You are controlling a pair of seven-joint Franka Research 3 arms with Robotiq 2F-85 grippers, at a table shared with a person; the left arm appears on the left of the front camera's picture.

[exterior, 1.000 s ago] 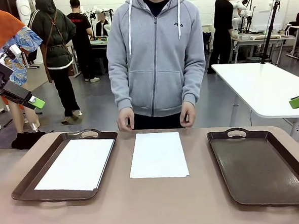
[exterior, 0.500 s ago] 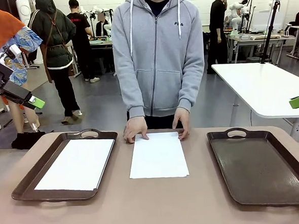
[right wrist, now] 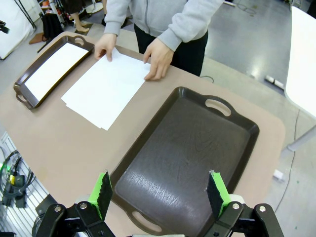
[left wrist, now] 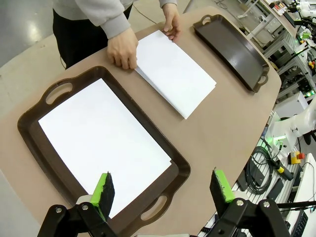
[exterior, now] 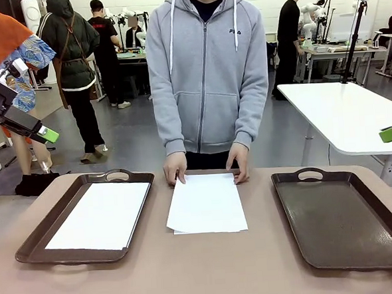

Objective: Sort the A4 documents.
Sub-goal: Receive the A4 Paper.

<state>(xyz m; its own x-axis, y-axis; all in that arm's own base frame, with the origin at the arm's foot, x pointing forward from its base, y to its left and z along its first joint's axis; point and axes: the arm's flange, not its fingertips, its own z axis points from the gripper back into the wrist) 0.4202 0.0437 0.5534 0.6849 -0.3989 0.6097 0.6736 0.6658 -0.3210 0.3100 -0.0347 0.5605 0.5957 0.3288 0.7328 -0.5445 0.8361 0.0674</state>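
With left claw (left wrist: 161,183) and right claw (right wrist: 158,183) gaping, person's hands (exterior: 174,167) cover far corners of A4 documents (exterior: 206,203).

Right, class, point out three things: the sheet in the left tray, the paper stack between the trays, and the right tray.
Sheet in the left tray (exterior: 100,216): front view, middle of the sheet.
Paper stack (exterior: 206,203): front view, middle of the top sheet.
Right tray (exterior: 340,221): front view, bare floor of the tray.

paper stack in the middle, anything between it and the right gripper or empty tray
Only the person's hands rest on the far edge of the paper stack. Nothing visible lies between it and the empty tray or the open, raised right gripper.
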